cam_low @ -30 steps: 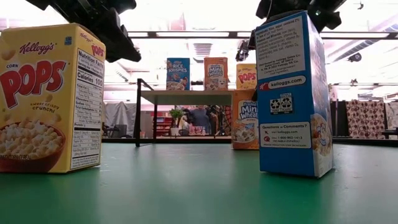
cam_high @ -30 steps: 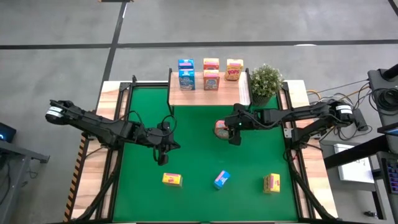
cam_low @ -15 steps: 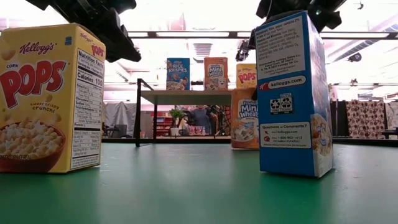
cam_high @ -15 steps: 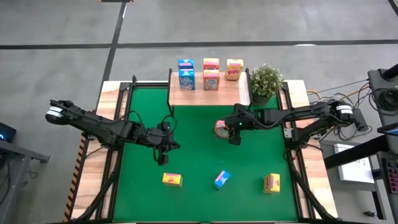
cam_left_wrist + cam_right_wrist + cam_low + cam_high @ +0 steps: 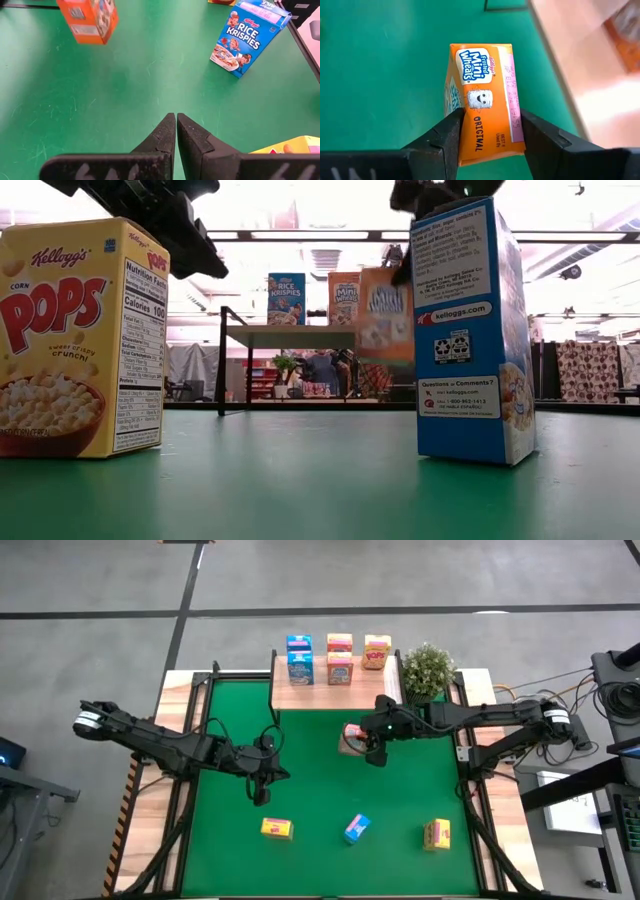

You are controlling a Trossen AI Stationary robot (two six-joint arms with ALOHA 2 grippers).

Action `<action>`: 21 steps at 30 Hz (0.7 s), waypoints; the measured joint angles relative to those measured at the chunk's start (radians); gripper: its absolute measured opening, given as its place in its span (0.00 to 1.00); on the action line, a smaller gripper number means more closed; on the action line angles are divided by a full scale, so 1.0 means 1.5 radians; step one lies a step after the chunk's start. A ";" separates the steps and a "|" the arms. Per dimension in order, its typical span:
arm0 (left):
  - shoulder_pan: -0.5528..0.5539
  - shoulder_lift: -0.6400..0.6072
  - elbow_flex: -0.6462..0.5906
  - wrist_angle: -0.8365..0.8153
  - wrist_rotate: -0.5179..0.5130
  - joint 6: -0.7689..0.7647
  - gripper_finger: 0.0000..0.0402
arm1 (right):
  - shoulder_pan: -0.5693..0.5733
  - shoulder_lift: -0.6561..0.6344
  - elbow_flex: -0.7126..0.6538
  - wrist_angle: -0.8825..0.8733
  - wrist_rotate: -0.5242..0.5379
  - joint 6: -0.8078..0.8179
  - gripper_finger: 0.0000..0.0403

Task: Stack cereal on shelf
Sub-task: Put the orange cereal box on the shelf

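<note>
Along the counter's near edge we still have three small cardboard cereal boxes waiting on the green mat: a yellow Corn Pops box [image 5: 277, 828] towards the left, a blue Rice Krispies box [image 5: 356, 828] in the middle and a second yellow box [image 5: 437, 834] towards the right. Our left pincer [image 5: 262, 796] hangs over the mat's left half with its fingers pressed together, holding nothing. Farther in, our right pincer [image 5: 372, 752] pinches an orange Frosted Mini-Wheats box [image 5: 487, 100] by its two sides, lifted clear of the mat just in front of the low light-wood shelf [image 5: 283, 695] at the far edge, where five boxes already stand. We judge this to be the carry step; next we need to raise the box above the board, line it up beside or on its fellows, set it down squarely and only then release.
</note>
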 joint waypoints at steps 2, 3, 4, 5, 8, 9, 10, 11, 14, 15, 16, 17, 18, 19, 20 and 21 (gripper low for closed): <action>0.000 0.000 0.000 0.000 0.000 0.000 0.00 | 0.000 0.005 0.038 -0.028 0.000 -0.011 0.40; 0.000 0.000 0.000 0.000 0.000 0.000 0.00 | 0.000 0.008 0.057 -0.039 0.000 -0.015 0.40; 0.000 0.000 0.000 0.000 0.000 0.000 0.00 | 0.000 0.010 0.077 -0.048 0.000 -0.021 0.40; 0.000 0.000 0.000 0.000 0.000 0.000 0.00 | 0.000 0.013 0.096 -0.056 0.000 -0.029 0.40; 0.000 0.000 0.000 0.000 0.000 0.000 0.00 | -0.003 0.022 0.153 -0.074 0.001 -0.055 0.40; 0.000 0.000 0.000 0.000 0.000 0.000 0.00 | -0.005 0.027 0.173 -0.083 0.000 -0.067 0.40; 0.000 0.000 0.000 0.000 0.000 0.000 0.00 | -0.006 0.033 0.193 -0.092 0.001 -0.076 0.40; 0.000 0.000 0.000 0.000 0.000 0.000 0.00 | -0.009 0.039 0.213 -0.100 0.001 -0.084 0.40; 0.000 0.000 0.000 0.000 0.000 0.000 0.00 | -0.018 0.063 0.274 -0.132 0.003 -0.109 0.40; 0.000 0.000 0.000 0.000 0.000 0.000 0.00 | -0.021 0.072 0.292 -0.138 0.006 -0.121 0.40; 0.000 0.000 0.000 0.001 0.000 0.000 0.00 | -0.026 0.080 0.308 -0.141 0.007 -0.134 0.40; 0.000 0.000 0.000 0.000 0.000 0.000 0.00 | -0.031 0.091 0.322 -0.143 0.006 -0.142 0.40; 0.000 0.000 0.000 0.001 0.000 0.000 0.00 | -0.036 0.100 0.336 -0.144 0.006 -0.155 0.40; 0.000 0.000 0.000 0.001 0.000 0.000 0.00 | -0.043 0.110 0.348 -0.146 0.006 -0.165 0.40; 0.000 0.000 0.000 0.001 0.000 0.000 0.00 | -0.051 0.122 0.359 -0.150 0.006 -0.174 0.40; 0.000 0.000 0.000 0.001 0.000 0.000 0.00 | -0.058 0.134 0.371 -0.156 0.006 -0.185 0.40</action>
